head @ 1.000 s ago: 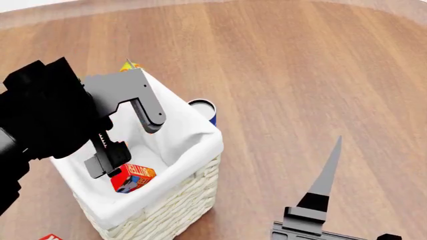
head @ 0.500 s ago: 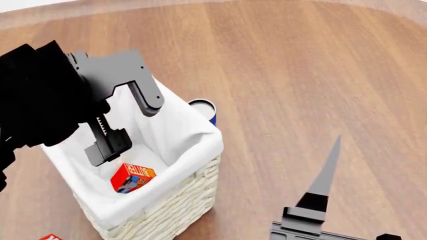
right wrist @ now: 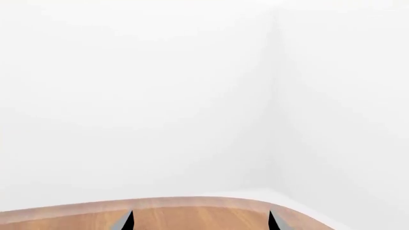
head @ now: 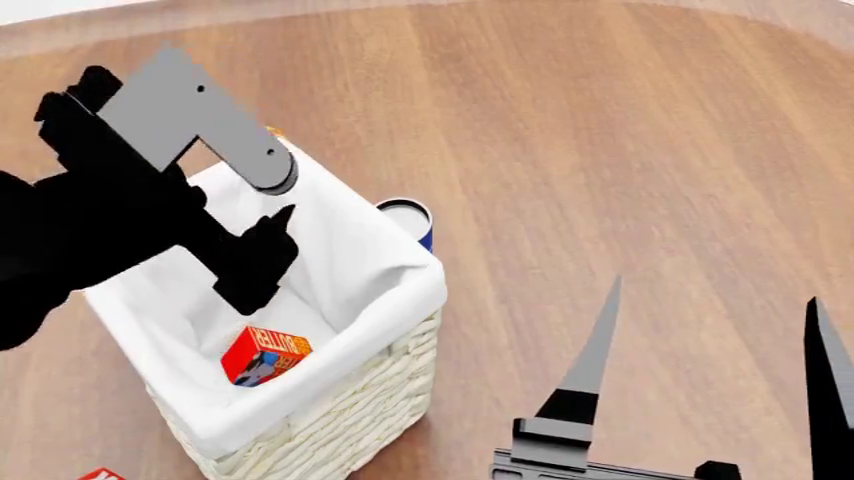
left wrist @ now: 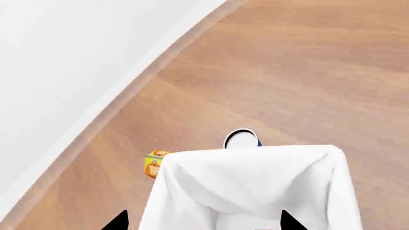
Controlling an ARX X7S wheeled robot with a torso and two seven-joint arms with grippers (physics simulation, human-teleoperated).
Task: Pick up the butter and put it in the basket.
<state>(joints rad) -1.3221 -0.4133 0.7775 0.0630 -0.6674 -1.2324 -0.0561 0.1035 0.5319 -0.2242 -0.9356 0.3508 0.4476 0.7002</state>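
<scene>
Left pincer (head: pixel 274 210) hangs wide and empty at upper left over the basket (head: pixel 387 390); the butter (head: pixel 264 355) lies inside. Placing looks done, so next is only lifting clear; right pincer (head: pixel 714 335), lower right, is wide too

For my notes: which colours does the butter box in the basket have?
Red, orange-yellow, with a blue patch: butter, head view.

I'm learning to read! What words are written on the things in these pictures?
Small red and orange-yellow butter box inside the tall cream wicker basket: big letters on top, too blurred to read.
Small orange-yellow packet behind the basket: print too small to read.
Blue-sided white-topped can: no words showing.
</scene>
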